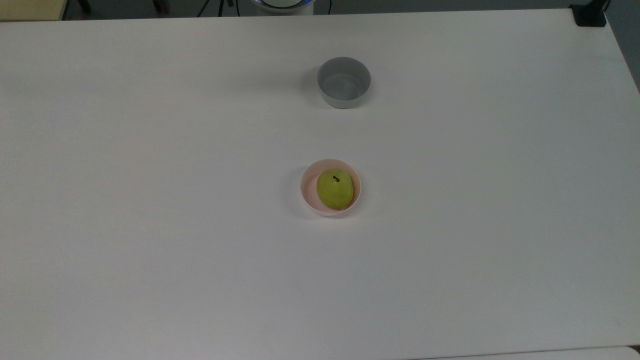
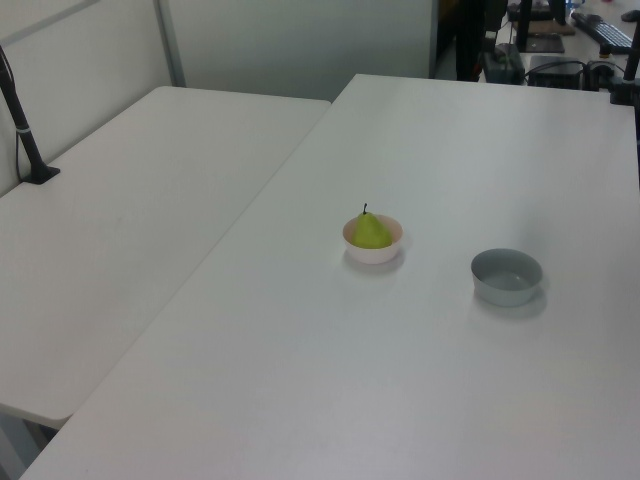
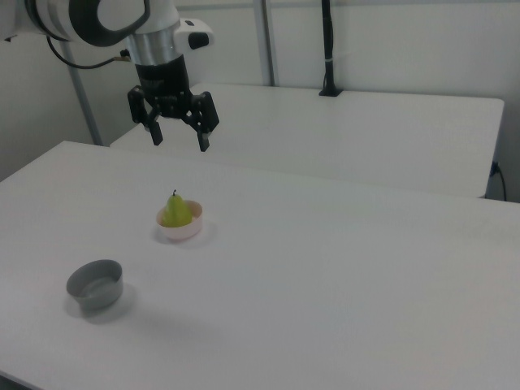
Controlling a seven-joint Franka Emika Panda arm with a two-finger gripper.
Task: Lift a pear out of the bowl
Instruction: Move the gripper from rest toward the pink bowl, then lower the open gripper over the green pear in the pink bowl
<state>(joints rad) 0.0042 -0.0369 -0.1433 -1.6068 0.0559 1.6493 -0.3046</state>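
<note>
Lab: robot arm (image 3: 97, 20), white tables (image 2: 420, 380)

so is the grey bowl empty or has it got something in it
Empty. The top view looks straight into the grey bowl and shows only its bare inside; the pear sits in the pink bowl instead.

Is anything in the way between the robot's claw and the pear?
Nothing visible. In the right view the open gripper hangs above the pear, which sits stem-up in the pink bowl. The grey bowl stands well off to one side.
</note>
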